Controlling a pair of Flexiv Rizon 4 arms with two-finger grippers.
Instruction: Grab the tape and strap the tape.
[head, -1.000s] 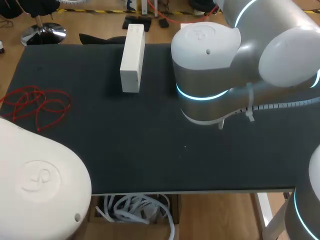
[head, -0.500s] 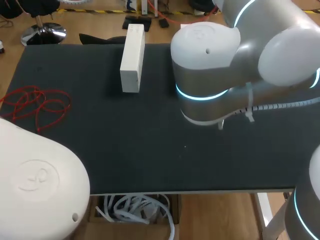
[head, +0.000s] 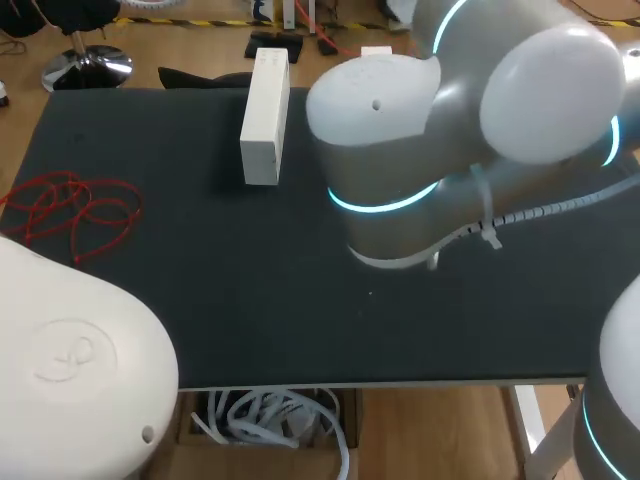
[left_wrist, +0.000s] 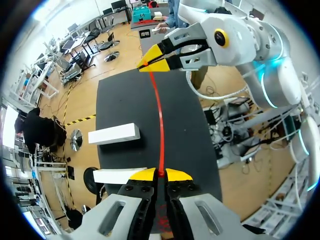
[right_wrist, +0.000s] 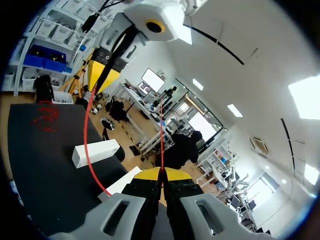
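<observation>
Red tape (left_wrist: 161, 125) is stretching between the left gripper (left_wrist: 160, 174) and right gripper (right_wrist: 161, 174), both pinching it; pulling evenly is probably guarding against slip.

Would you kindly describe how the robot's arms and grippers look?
The left arm has a white cap with an embossed mark; the right arm is white and silver with cyan rings and a zip-tied cable. The left gripper and right gripper are grey with yellow tips.
</observation>
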